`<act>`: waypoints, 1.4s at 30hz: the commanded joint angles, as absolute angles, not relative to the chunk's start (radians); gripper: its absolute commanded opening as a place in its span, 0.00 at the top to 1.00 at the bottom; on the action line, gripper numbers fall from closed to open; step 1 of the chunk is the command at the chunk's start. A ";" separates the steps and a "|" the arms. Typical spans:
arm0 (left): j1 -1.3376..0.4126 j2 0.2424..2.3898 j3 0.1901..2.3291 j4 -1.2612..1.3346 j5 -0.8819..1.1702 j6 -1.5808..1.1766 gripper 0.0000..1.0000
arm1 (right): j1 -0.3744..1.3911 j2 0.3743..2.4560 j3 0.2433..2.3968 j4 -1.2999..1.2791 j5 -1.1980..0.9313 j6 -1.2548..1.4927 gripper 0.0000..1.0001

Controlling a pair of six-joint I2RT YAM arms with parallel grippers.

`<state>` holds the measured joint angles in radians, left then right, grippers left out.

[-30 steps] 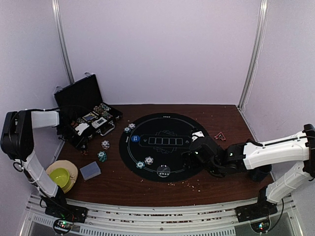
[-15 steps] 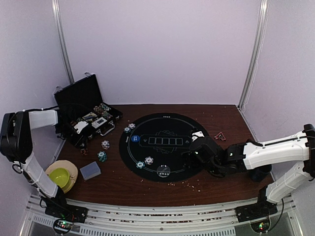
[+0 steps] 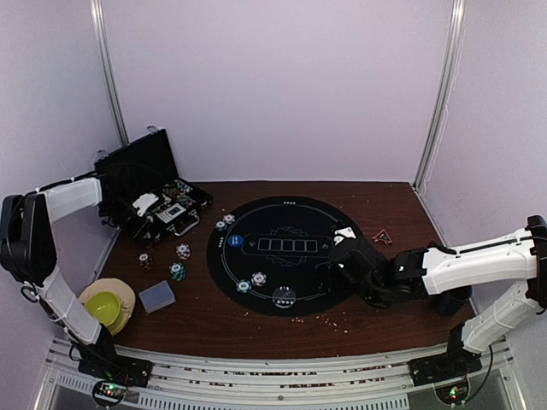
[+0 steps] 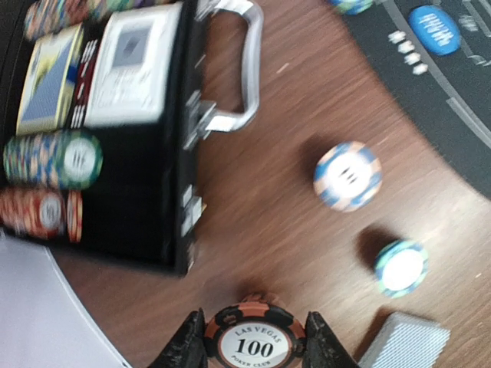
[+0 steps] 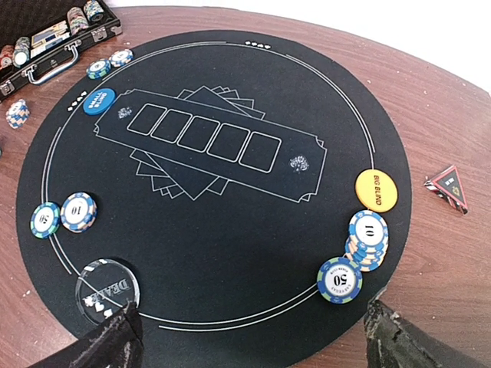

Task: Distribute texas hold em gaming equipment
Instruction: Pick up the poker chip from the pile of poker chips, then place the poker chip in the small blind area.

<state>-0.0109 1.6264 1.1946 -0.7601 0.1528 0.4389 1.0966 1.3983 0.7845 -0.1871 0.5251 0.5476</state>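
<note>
My left gripper (image 4: 255, 345) is shut on an orange and black poker chip marked 100 (image 4: 255, 343), held edge-on between the fingers. It hangs above the table beside the open black case (image 4: 115, 130), and shows over the case in the top view as the left gripper (image 3: 144, 207). On the wood below lie another orange chip (image 4: 265, 297), a blue and white chip (image 4: 347, 175), a green chip (image 4: 401, 266) and a deck of cards (image 4: 405, 343). My right gripper (image 5: 257, 345) stands open and empty over the round mat (image 5: 230, 230). A 50 chip (image 5: 340, 280), a stack of 10 chips (image 5: 367, 234) and an orange disc (image 5: 374, 188) lie near it.
A blue disc (image 5: 100, 100), a clear dealer button (image 5: 107, 285) and two chips (image 5: 79, 211) sit on the mat's left side. The case holds rows of chips (image 4: 54, 157) and card boxes. A green bowl (image 3: 104, 305) stands front left and a red triangle (image 5: 450, 184) lies right of the mat.
My left gripper closed on the orange chip and rose with it, moving up and back over the case. The right arm has barely moved.
</note>
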 commanded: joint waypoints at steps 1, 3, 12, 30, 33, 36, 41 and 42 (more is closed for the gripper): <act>-0.132 1.619 1.266 -0.779 0.124 0.396 0.65 | 1.105 1.416 0.797 -0.183 0.573 0.548 0.00; -0.182 1.649 1.302 -0.785 0.123 0.381 0.65 | 1.105 1.422 0.797 -0.184 0.579 0.547 0.00; -0.275 1.856 1.544 -0.793 0.178 0.333 0.64 | 1.097 1.432 0.791 -0.173 0.623 0.544 0.00; -0.402 2.162 1.788 -0.815 0.120 0.281 0.64 | 1.070 1.460 0.791 -0.160 0.624 0.542 0.00; -0.415 2.166 1.760 -0.805 0.122 0.275 0.64 | 1.069 1.461 0.790 -0.160 0.623 0.542 0.00; -0.425 2.175 1.737 -0.781 0.107 0.268 0.64 | 1.070 1.457 0.789 -0.160 0.622 0.543 0.00; -0.426 2.220 1.737 -0.778 0.095 0.261 0.64 | 1.069 1.453 0.788 -0.162 0.626 0.544 0.00; -0.426 2.229 1.737 -0.774 0.093 0.259 0.64 | 1.070 1.453 0.788 -0.163 0.626 0.544 0.00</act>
